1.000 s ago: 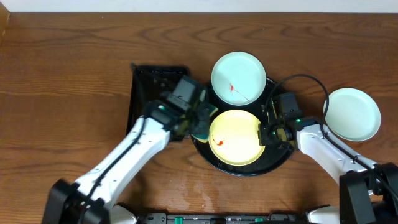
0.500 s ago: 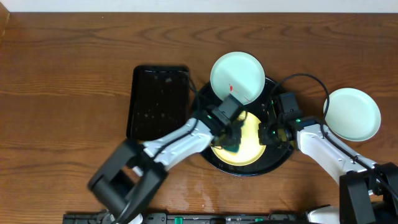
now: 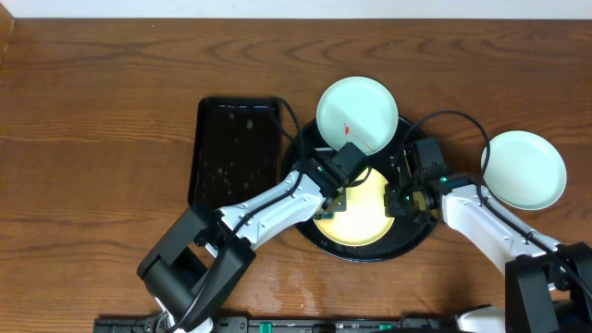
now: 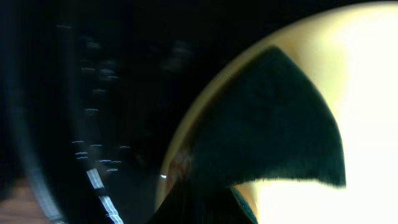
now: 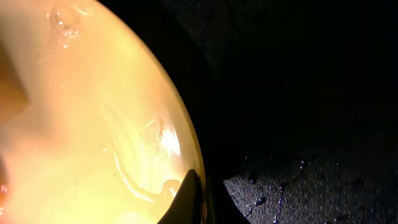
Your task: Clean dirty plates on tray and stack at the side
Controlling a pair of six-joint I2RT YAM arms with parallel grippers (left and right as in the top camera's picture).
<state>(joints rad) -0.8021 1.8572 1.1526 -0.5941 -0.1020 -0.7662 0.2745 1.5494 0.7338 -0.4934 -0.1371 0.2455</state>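
Found clean plate (image 3: 524, 169) on worktop (image 3: 92, 111) beside tray (image 3: 412, 236), yellow plate (image 3: 361, 222) on tray under sponge (image 4: 267, 124) clamped in left end effector (image 3: 338, 196), right end effector (image 3: 398, 199) seemingly pinching its rim, smeared plate (image 3: 357, 116) on tray pending; stacking outstanding.

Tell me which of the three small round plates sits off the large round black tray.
The pale mint-blue plate at far right, on the wooden table; the smeared mint-blue plate and the pale yellow plate are on the glossy black tray.
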